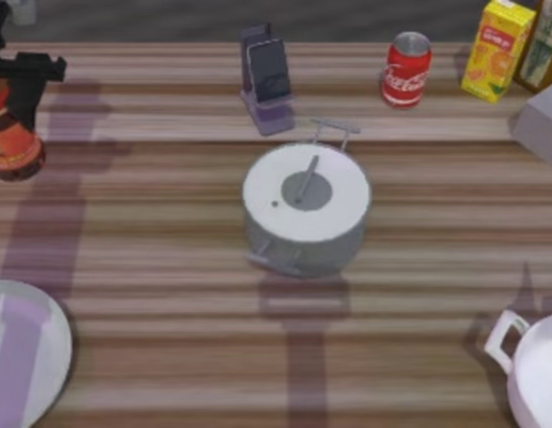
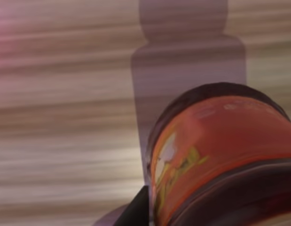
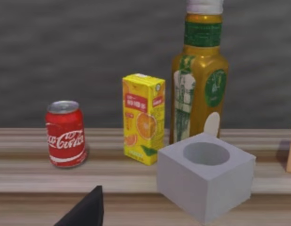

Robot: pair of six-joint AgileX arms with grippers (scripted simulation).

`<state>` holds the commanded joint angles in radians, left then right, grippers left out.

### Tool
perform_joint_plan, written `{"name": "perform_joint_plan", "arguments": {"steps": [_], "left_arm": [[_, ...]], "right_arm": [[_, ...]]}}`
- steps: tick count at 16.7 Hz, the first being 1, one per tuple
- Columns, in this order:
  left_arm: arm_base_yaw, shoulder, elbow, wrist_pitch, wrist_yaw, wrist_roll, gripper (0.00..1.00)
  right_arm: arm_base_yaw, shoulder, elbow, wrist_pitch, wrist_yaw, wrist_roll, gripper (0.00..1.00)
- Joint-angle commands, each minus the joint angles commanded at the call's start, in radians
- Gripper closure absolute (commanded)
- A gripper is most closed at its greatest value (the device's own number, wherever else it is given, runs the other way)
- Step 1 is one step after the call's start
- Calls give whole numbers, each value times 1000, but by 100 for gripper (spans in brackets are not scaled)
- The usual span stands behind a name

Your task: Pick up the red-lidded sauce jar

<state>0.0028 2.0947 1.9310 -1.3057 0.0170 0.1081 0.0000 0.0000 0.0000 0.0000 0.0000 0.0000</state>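
Left tool [image 1: 17,85] pinching sauce jar [image 1: 10,143] above striped wood table [image 1: 168,294]; right tool's state unclear.

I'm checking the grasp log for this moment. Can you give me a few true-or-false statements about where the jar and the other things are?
1. The left gripper holds the red-lidded sauce jar at the table's left edge. True.
2. The Coca-Cola can lies on its side. False: it stands upright.
3. The yellow juice carton stands right of the can. True.
4. The phone stand sits at the table's near edge. False: it is at the far side.
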Motion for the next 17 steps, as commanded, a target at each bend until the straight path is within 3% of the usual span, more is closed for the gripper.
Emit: {"name": "perform_joint_plan", "arguments": {"steps": [4, 13, 17], "left_arm": [[-24, 4, -13, 14, -5, -35, 100], [-276, 15, -162, 167, -45, -363, 100], [-303, 15, -176, 184, -49, -396, 100]], "right_arm": [[0, 0, 0, 0, 0, 0, 0], [0, 0, 0, 0, 0, 0, 0], [0, 0, 0, 0, 0, 0, 0]]}}
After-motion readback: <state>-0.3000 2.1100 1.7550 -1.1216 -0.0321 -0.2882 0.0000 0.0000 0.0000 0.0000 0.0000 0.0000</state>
